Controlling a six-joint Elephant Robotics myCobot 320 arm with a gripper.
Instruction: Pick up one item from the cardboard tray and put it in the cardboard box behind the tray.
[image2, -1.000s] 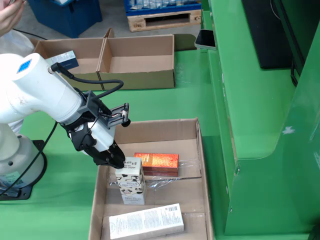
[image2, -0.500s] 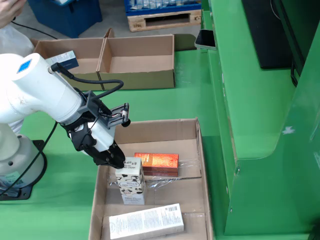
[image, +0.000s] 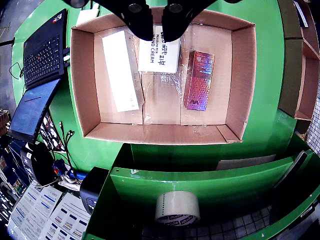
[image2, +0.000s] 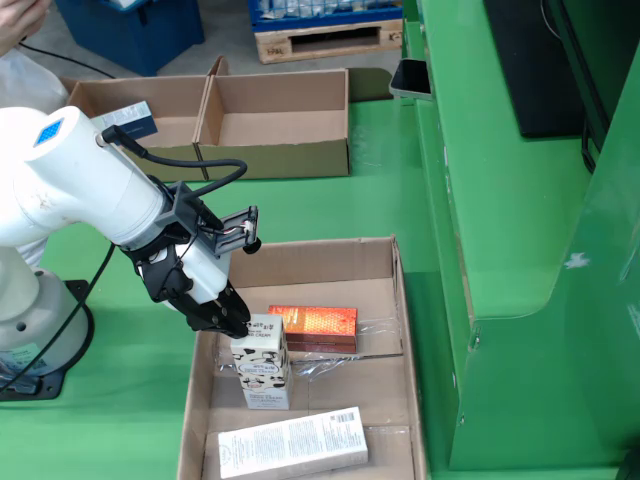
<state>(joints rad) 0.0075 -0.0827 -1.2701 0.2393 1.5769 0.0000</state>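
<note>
The hand (image2: 232, 322) is above the cardboard tray (image2: 395, 300), at the left end of the hand cream carton (image2: 260, 374) as the fixed view shows it. In the wrist view its two black fingers (image: 137, 20) are both over the carton's top, with a small gap between them; whether they press on the carton I cannot tell.

Three things lie in the tray. The hand cream carton sits in the middle, white with dark print. An orange box (image2: 313, 327) lies just beside it, toward the far wall of the tray in the fixed view; in the wrist view it shows as a shiny pink and orange pack (image: 199, 80) to the right of the carton. A long white box (image2: 293, 443) lies near the tray's front edge, apart from the other two.

The tray stands on the green bench (image2: 290, 205). Behind it is the cardboard box (image2: 280, 122), divided into compartments; the left one holds a small dark-and-white pack (image2: 128, 119).
</note>
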